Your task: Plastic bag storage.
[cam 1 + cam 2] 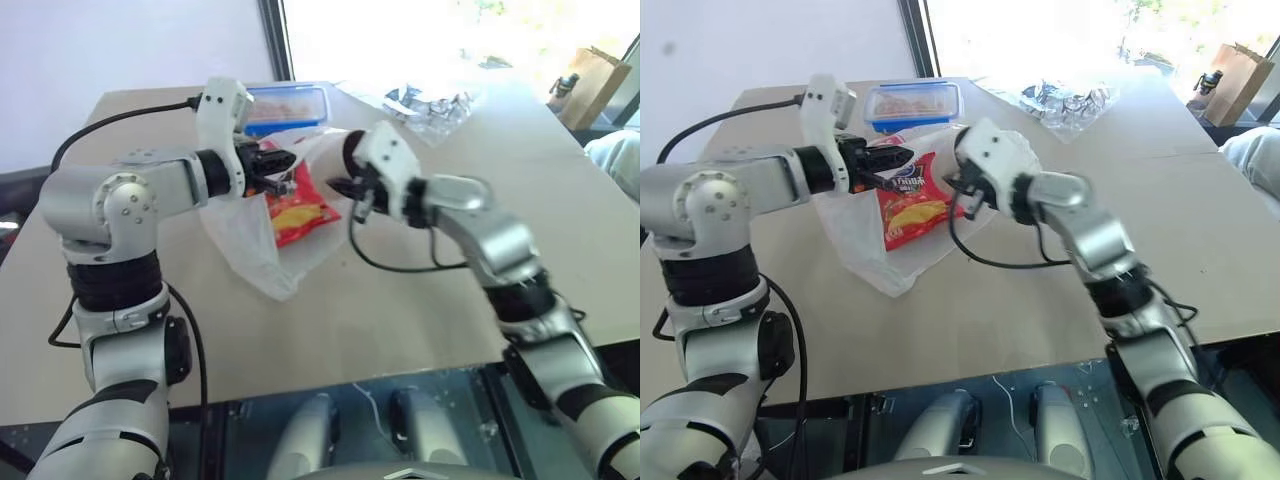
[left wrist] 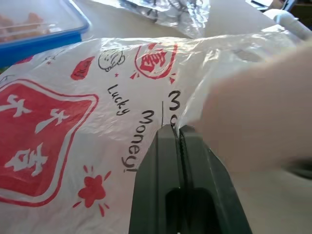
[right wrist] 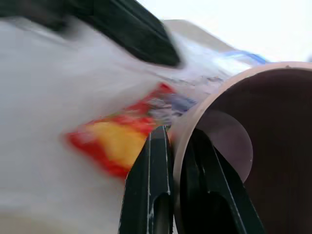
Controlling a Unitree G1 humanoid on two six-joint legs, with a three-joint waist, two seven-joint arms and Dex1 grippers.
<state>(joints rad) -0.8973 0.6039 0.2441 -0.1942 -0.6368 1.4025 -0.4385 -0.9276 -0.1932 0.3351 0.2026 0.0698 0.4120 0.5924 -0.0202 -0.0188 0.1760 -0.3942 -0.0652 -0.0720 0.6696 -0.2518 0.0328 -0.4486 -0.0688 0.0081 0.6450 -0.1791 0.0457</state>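
Brown cup (image 3: 253, 146) rim pinched by right gripper (image 3: 175, 141), beside plastic bag (image 2: 97, 122).

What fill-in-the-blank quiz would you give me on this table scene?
The left tool pinches the bag, fingers ____.
The right tool grips a brown cup by its ____.
The packet at the bag is ____.
The box behind the bag has a ____ lid.
Missing: shut; rim; red; blue.
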